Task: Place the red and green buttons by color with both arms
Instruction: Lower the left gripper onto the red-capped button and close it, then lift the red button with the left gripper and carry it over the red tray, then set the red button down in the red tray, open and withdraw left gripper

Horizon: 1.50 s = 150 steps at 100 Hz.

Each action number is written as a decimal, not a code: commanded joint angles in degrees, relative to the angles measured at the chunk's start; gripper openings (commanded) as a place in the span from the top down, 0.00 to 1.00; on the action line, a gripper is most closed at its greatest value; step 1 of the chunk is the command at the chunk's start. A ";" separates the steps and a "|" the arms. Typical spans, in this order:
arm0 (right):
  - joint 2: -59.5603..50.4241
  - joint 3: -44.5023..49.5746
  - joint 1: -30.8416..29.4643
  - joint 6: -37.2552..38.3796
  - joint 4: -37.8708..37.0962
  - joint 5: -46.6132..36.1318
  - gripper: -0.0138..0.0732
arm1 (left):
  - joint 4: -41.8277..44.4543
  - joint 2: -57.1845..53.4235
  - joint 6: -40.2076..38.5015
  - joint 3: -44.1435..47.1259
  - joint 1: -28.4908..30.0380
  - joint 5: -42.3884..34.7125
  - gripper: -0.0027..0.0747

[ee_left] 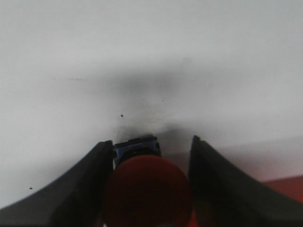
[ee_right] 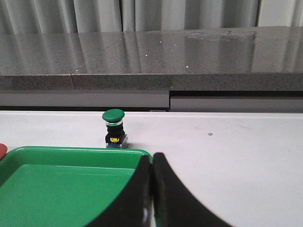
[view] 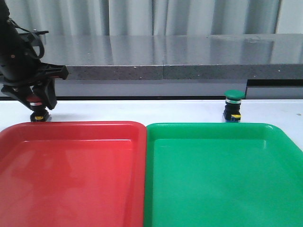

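Observation:
The red button [view: 34,100] stands on the white table just behind the red tray [view: 71,175], at the far left. My left gripper [view: 36,107] is down over it and closing on its dark red cap [ee_left: 147,189], which fills the gap between the fingers [ee_left: 90,189]; its base [ee_left: 136,146] leans against one finger. The green button [view: 233,105] stands upright by itself behind the green tray [view: 222,175]. My right gripper [ee_right: 152,155] is shut and empty, hovering at the green tray's [ee_right: 57,184] corner, well short of the green button [ee_right: 114,128]. It does not show in the front view.
The two trays lie side by side and fill the near table. A grey stone ledge [view: 180,56] with curtains behind runs along the back, close behind both buttons. White table [ee_right: 236,156] lies to the right of the green tray.

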 commanded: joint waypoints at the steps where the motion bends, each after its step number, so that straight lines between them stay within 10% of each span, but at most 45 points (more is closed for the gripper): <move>1: -1.21 -0.88 -0.08 -0.07 0.00 -4.64 0.92 | -0.96 -3.11 -0.67 -1.91 -0.28 -1.26 0.77; 82: -1.21 -0.88 -0.08 -0.07 0.00 -4.64 0.92 | -5.71 -19.02 -0.67 2.46 -5.98 6.88 0.89; 150: -1.21 -0.88 -0.08 -0.07 0.00 -4.64 0.92 | -12.93 -18.81 -0.67 21.12 -12.29 -7.83 0.89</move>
